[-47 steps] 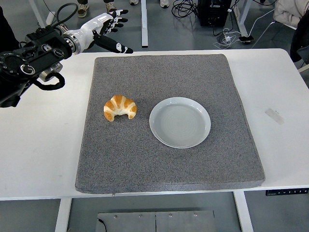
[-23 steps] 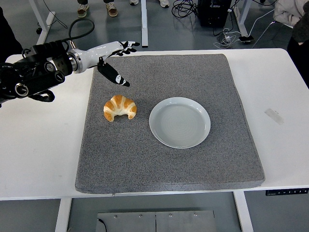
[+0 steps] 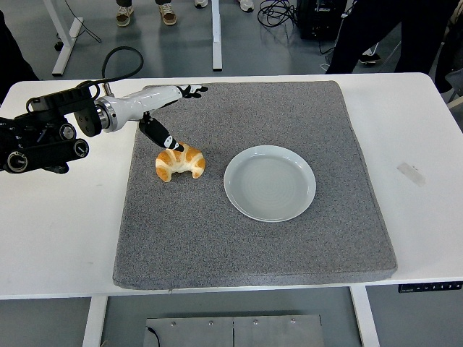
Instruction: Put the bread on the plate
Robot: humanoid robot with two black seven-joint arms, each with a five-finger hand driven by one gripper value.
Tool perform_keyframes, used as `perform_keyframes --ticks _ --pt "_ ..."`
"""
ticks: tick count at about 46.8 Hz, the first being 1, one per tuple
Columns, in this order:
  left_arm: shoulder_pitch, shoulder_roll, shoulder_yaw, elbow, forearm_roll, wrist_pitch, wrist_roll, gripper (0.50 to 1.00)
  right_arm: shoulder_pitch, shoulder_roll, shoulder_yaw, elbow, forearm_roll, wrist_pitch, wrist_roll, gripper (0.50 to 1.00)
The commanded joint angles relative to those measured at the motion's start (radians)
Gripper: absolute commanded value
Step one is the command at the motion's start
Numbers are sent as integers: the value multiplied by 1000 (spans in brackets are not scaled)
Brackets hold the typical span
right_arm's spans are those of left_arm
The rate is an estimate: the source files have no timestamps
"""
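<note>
A white desk (image 3: 65, 238) fills most of the view, its near edge along the bottom. On it lies a large grey mat (image 3: 253, 231), which covers the middle of the desk and reaches almost to its far edge.

The left arm (image 3: 43, 134) comes in from the left edge, black and bulky, over the bare desk beside the mat. A black cable (image 3: 119, 54) loops up from it. The forearm narrows to a white wrist section that reaches over the mat's far left corner.

The plate (image 3: 269, 183) sits on the mat near its centre, pale and round, with nothing on it.

The left hand (image 3: 163, 116) is spread over the mat's far left part. Its fingers (image 3: 189, 90) stretch out toward the far edge of the mat, and the thumb (image 3: 168, 139) points down, its tip at the top of the bread; whether it touches cannot be told. The hand grips nothing.

The bread (image 3: 179, 161) is a golden croissant that lies on the mat, left of the plate and apart from it, with its horns toward the near side.

At the top right, a person's dark trouser legs (image 3: 376, 29) stand on the floor beyond the desk.
</note>
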Motion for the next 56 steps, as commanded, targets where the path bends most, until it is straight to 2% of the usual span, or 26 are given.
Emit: perform_keyframes --ticks 1,17,33,56 --pt "5 -1 10 0 24 16 1 977 0 0 0 -1 0 0 0 1000" --pt "3 -1 114 -63 76 135 1 977 0 0 0 -1 0 0 0 1000" --pt "20 -17 165 -65 91 243 1 977 0 0 0 -1 0 0 0 1000" --pt "60 -69 183 -34 91 322 3 972 0 0 0 -1 0 0 0 1000"
